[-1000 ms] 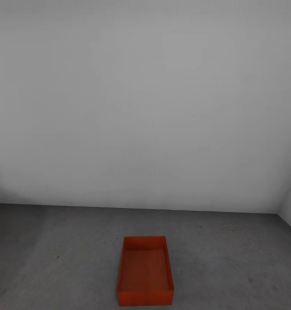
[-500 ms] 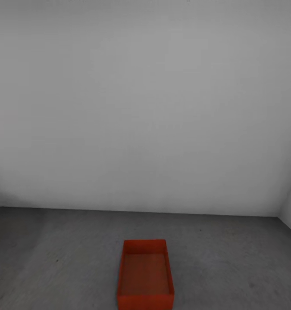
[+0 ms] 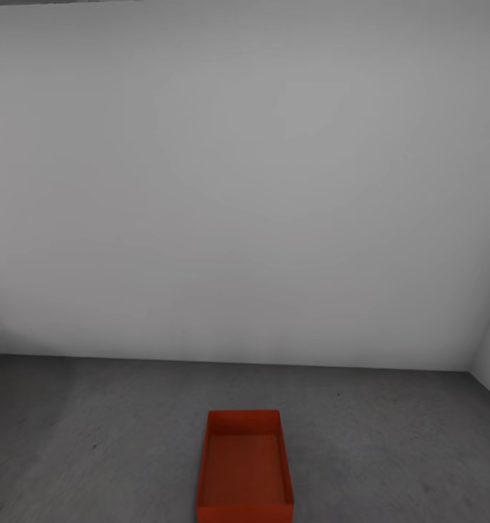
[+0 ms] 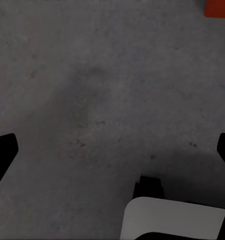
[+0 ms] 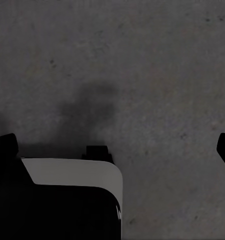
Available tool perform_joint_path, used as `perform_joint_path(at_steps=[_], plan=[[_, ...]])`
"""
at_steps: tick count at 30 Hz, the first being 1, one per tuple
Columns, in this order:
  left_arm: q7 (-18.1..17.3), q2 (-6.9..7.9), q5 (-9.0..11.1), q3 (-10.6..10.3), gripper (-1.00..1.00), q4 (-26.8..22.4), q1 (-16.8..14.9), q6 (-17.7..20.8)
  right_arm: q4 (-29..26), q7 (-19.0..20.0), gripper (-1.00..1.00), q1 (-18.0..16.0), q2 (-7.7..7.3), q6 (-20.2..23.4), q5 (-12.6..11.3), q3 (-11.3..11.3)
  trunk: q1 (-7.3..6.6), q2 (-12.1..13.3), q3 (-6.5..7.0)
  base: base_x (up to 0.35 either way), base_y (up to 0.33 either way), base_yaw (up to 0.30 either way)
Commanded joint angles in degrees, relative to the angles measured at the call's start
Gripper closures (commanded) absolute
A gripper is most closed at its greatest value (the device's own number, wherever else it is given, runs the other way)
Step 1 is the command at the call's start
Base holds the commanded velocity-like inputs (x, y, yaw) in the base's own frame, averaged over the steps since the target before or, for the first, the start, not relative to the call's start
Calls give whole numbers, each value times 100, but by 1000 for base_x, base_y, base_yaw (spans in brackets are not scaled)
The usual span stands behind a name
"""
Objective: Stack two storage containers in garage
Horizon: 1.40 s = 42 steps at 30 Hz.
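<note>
Bin [image 3: 245, 468] sat open-top on the grey concrete floor [image 3: 92, 450] of the garage, dead ahead and low in the head view, its near end cut off by the frame edge. Long axis ran straight away from me, toward the pale wall [image 3: 245, 189]. It looked empty. I saw one bin only, so I judged the bottom half of the stack placed and the second one not yet here.

Left gripper [image 4: 112, 150] pointed down at bare concrete, fingers spread wide at the frame sides, nothing between them. An orange-red corner of the bin [image 4: 218, 7] showed at the edge of the left wrist view, well apart from the fingers. Right gripper [image 5: 112, 145] likewise faced the floor, fingers wide apart and empty, with a white part of the robot's body [image 5: 72, 172] below it.

Judgement: the left arm was the nearer to the bin. Neither hand carried anything, so I took the next move to be a trip for the other bin, then an approach along this long axis.
</note>
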Motion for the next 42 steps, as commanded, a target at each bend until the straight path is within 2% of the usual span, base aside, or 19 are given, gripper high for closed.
perform_joint_path(at_steps=[1, 28, 38, 41, 42], plan=[[5, 0, 17, 30, -100, 2, -4, -11, 18, -22, -100, -8, 4, -29, -23, 46, 0, -4, 3, 0, 0, 0], [5, 0, 17, 30, -100, 2, -4, -11, 24, -25, -100, -8, 43, -41, -6, 49, 0, -4, 252, 0, 0, 0], [5, 0, 14, 30, -100, 2, -4, -13, 15, -32, -100, -8, 11, -3, -24, 24, 0, -4, 262, 0, 0, 0], [0, -138, 50, 57, -100, 19, 30, 25, 10, -31, -100, -8, -2, -4, 1, 28, 0, -4, 262, 0, 0, 0], [-1, -162, 54, 55, -100, 22, 132, 15, 11, -31, -100, -8, 0, -7, 12, 31, 0, -4, 262, 0, 0, 0]])
